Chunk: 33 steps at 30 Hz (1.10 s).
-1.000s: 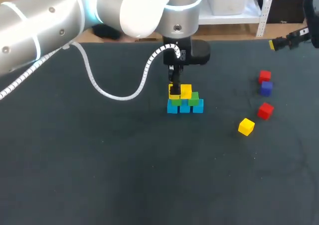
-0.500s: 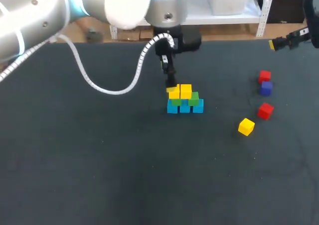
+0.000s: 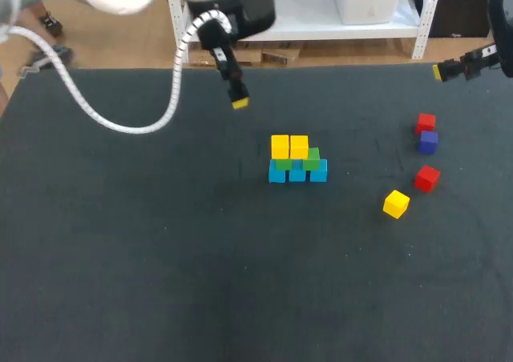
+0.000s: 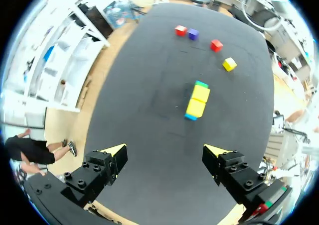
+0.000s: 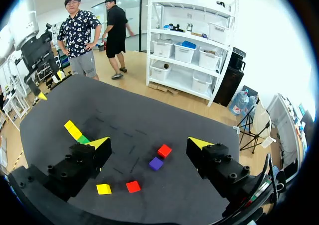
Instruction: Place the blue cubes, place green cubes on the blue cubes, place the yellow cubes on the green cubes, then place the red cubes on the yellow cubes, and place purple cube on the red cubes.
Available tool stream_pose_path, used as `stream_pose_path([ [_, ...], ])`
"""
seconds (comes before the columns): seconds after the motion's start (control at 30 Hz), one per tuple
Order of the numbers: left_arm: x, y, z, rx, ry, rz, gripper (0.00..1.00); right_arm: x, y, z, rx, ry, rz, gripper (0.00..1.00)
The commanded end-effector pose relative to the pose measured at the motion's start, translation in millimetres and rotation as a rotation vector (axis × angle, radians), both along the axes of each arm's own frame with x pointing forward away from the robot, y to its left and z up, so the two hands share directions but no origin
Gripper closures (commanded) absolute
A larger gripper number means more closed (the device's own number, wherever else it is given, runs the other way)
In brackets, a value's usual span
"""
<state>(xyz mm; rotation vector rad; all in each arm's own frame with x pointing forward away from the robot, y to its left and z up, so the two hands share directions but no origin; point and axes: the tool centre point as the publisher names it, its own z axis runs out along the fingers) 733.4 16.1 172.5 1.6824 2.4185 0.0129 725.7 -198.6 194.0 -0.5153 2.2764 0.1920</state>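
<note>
The left gripper (image 4: pixel 164 149), fingers spread and empty, hangs far-left of the stack (image 3: pixel 296 162): blue cubes (image 3: pixel 297 174), green cubes (image 3: pixel 313 158), two yellow cubes (image 3: pixel 289 146). The right gripper (image 5: pixel 149 141), likewise spread and empty, is at far right. Unplaced at right: loose yellow cube (image 3: pixel 395 204), red cubes (image 3: pixel 426 178), and purple cube (image 3: pixel 429 142), which crowds the far red one.

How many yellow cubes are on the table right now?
3. One yellow cube and a second yellow cube sit side by side on the green cubes; a loose yellow cube lies near a red cube. None seems hidden.
</note>
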Motion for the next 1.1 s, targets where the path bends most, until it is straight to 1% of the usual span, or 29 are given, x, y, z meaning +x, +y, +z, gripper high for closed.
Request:
stream_pose_path([
  [0.03, -9.2, 28.8, 12.0, -0.125, -0.085, 0.026, 0.0, -0.8, 1.3, -4.2, 0.017, -0.049, -0.007, 0.0],
  [0.2, -4.4, 47.3, 28.9, -0.169, -0.162, 0.09, 0.0, -0.8, 1.3, -4.2, 0.017, -0.049, -0.007, 0.0],
  [0.37, 4.0, 71.5, 35.4, -0.182, -0.214, 0.162, 0.0, -0.8, 1.3, -4.2, 0.017, -0.049, -0.007, 0.0],
  [0.5, 10.5, 87.3, 44.2, -0.218, -0.256, 0.249, 0.0, -0.8, 1.3, -4.2, 0.017, -0.049, -0.007, 0.0],
  [0.53, 11.5, 89.5, 45.1, -0.22, -0.263, 0.264, 0.0, -0.8, 1.3, -4.2, 0.017, -0.049, -0.007, 0.0],
  [0.67, 20.3, 109.3, 48.1, -0.24, -0.285, 0.404, 0.0, -0.8, 1.3, -4.2, 0.017, -0.049, -0.007, 0.0],
  [0.77, 22.1, 121.4, 48.9, -0.243, -0.299, 0.478, 0.0, -0.8, 1.3, -4.2, 0.017, -0.049, -0.007, 0.0],
  [0.83, 24.0, 128.9, 49.7, -0.239, -0.32, 0.516, 0.0, -0.8, 1.3, -4.2, 0.017, -0.049, -0.007, 0.0],
  [1.0, 22.5, 144.0, 54.2, -0.263, -0.361, 0.612, 0.0, -0.8, 1.3, -4.2, 0.017, -0.049, -0.007, 0.0],
  [1.1, 20.5, 151.6, 55.7, -0.264, -0.389, 0.673, 0.0, -0.8, 1.3, -4.2, 0.017, -0.049, -0.007, 0.0],
])
